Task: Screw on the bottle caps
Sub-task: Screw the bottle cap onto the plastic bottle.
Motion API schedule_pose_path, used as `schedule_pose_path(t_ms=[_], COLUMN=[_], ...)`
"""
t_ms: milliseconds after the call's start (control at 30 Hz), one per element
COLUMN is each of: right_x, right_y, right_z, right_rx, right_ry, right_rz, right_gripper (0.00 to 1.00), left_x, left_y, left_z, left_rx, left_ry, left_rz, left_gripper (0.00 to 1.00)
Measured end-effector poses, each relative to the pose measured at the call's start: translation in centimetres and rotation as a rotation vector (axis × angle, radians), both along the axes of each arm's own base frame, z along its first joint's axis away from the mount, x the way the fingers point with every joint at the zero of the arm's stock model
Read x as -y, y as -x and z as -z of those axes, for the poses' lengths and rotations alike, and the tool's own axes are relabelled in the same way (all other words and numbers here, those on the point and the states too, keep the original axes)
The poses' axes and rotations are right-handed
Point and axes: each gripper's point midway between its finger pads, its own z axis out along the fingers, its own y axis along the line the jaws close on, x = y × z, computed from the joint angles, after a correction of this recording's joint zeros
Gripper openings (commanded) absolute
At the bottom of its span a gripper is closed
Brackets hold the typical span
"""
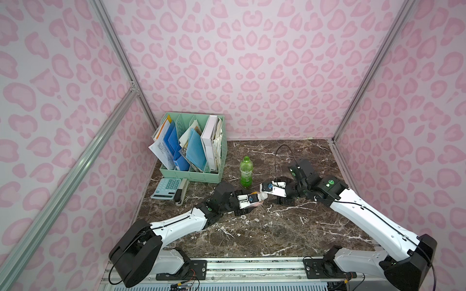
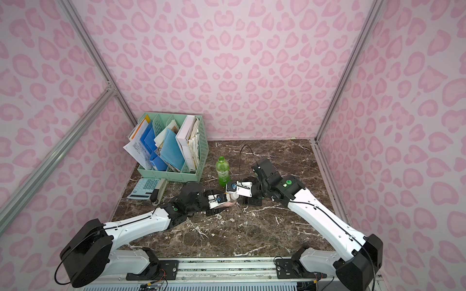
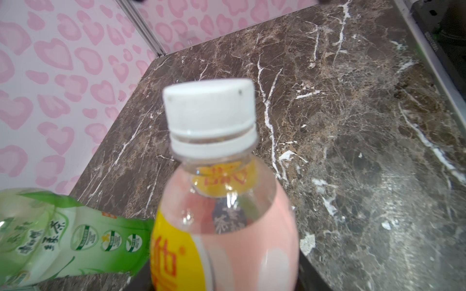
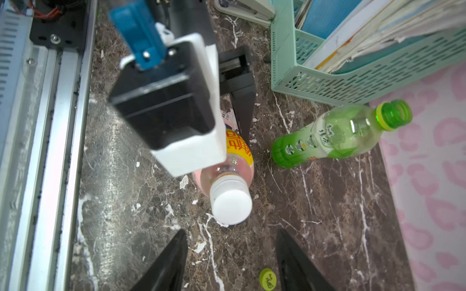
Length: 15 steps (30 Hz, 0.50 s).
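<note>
Nearest you, both arms reach in over the dark brown marble-patterned table (image 1: 252,234). Your left claw (image 1: 254,201) is pinching the body of the one short, pale pink clear plastic bottle with the yellow-and-orange label (image 4: 238,153) and holds it tilted. One plain white round plastic cap (image 4: 232,205) sits on that bottle's neck. In the left wrist view a thin gap shows between the cap and the ring under it, so you cannot tell whether it is wound tight.

Your right claw (image 4: 232,262) is spread. Its two black fingers (image 4: 169,267) stand apart short of the white cap and touch nothing. One yellow-green round plastic cap with a dark mark on top (image 4: 267,279) lies flat on the table just beside one of those fingers. That makes two caps: one on a bottle and one loose.

Further back, the one taller bright green clear plastic bottle (image 1: 245,173) stands upright on the table with its neck open, apart from both claws. That makes two bottles.

Beyond, to the left, lie one pale blue calculator (image 1: 167,189) and one grey stapler (image 1: 182,192) just beside it. Behind them, one mint-green slotted plastic file basket (image 1: 201,175) holds papers and blue folders.
</note>
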Motion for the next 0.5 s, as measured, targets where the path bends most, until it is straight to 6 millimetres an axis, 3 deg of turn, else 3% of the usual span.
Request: schedule_pose_path(t_ms=[267, 500], right_x=[-1.8, -2.3], right_y=[0.6, 0.6], right_z=[0.7, 1.6], right_rx=[0.103, 0.124], right_ry=[0.066, 0.106], right_rz=[-0.193, -0.253], right_gripper=[0.51, 0.43], left_x=[0.4, 0.6], left_y=[0.7, 0.9], left_z=[0.1, -0.1], left_rx=[-0.028, -0.034], left_ry=[0.006, 0.014], left_rz=[0.041, 0.055], left_gripper=[0.45, 0.45])
